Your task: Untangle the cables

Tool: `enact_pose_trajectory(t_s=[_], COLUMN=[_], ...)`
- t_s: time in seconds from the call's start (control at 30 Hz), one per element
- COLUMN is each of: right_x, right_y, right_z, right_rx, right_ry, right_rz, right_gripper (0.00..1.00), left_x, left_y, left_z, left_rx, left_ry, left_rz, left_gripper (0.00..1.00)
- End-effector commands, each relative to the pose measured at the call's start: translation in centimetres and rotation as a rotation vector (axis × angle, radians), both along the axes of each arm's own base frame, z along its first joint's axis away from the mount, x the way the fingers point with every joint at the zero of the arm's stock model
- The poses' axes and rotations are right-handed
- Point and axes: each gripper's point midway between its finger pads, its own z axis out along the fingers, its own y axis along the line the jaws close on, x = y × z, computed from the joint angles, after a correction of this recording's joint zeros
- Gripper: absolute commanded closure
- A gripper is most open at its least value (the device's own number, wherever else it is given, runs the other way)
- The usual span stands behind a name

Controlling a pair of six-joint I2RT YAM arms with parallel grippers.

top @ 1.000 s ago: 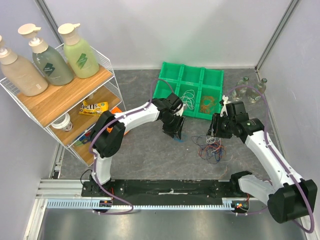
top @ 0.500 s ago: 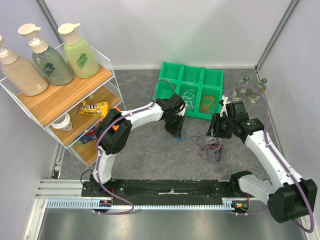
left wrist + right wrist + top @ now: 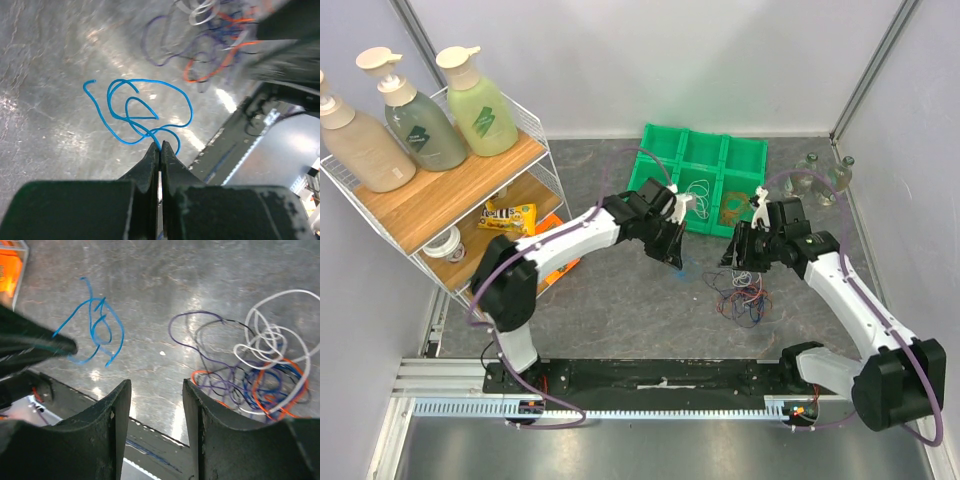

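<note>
- The left jaws are pressed together and clamped on one end of a loose blue cable (image 3: 131, 120). The rest of the cable curls out in several loops beyond their tips.
- The pictures do not show whether those loops rest on the grey bench (image 3: 620, 310) or hang just above it.
- The right jaws stand apart with nothing between them, and they hover over bare bench.
- In the right wrist view, the blue cable (image 3: 97, 320) is to the left of the right jaws and the tangle of cables (image 3: 260, 375) is to their right.
- The tangle is made of white, orange-red, blue, purple and black wires looped through one another, and it lies on the bench.
- In the top view the tangle (image 3: 742, 295) sits just on the near side of the right jaws.
- The blue cable is apart from the tangle, with bare bench showing between them.
- A green tray (image 3: 705, 133) stands at the far side of the bench, and the left arm's wrist is close to its near edge.
- One near compartment of the tray holds a coil of white wire (image 3: 698, 192), and the next holds an orange-brown bundle (image 3: 735, 208).
- Clear glass bottles (image 3: 820, 175) stand to the right of the tray.
- A wire rack (image 3: 470, 190) with wooden shelves stands on the left, with three pump bottles (image 3: 420, 120) on top.
</note>
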Motion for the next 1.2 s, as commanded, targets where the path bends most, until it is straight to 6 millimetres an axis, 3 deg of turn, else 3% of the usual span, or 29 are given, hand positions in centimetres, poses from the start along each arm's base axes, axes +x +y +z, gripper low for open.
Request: enact_pose_trajectory(t_s=[0.0,0.17,0.23,0.3,0.43,0.5,0.57,0.67,0.87,0.97,1.1,1.17], right_x=[1.6,2.3,3.0,3.6,4.3,4.3,3.9,3.3,2.6,2.9,3.3,3.8], right_y=[3.0,4.7,5.1,4.4,1.1,1.4,2.9,4.9,6.2,5.6,4.5,2.5], right_z=[1.8,2.9,4.2,5.1,6.2,7.1,7.5,7.3,4.7,3.6,2.5,2.1], right_rx=[0.174,0.255,0.254,0.220,0.054,0.059,0.108,0.144,0.128,0.080,0.020,-0.095], right_ry=[-0.029,-0.014,-0.054,-0.096,-0.163,-0.195,-0.190,-0.169,-0.098,-0.087,-0.080,-0.085], right_rz=[0.031,0.052,0.058,0.018,-0.103,-0.067,0.010,0.084,0.097,0.070,0.022,-0.037], right_gripper=[0.47,0.46,0.44,0.43,0.41,0.41,0.41,0.41,0.44,0.53,0.77,0.81], left_x=[-1.0,-0.9,-0.8,-0.7,0.0,0.1,-0.1,-0.1,0.1,0.1,0.0,0.2], left_y=[-1.6,-1.9,-2.0,-2.1,-1.9,-2.1,-2.2,-2.3,-2.4,-2.6,-2.5,-2.1], left_z=[7.5,10.1,10.6,10.8,10.9,11.2,11.2,11.3,12.3,12.7,13.2,13.4], left_rx=[-0.241,-0.290,-0.301,-0.304,-0.282,-0.289,-0.296,-0.300,-0.315,-0.326,-0.332,-0.322], left_ry=[-0.106,-0.128,-0.131,-0.140,-0.165,-0.168,-0.155,-0.154,-0.171,-0.175,-0.183,-0.193], left_rz=[-0.087,-0.066,-0.063,-0.059,-0.051,-0.051,-0.055,-0.060,-0.061,-0.064,-0.066,-0.053], left_gripper=[0.98,0.98,0.98,0.98,0.99,0.98,0.98,0.98,0.98,0.98,0.98,0.98])
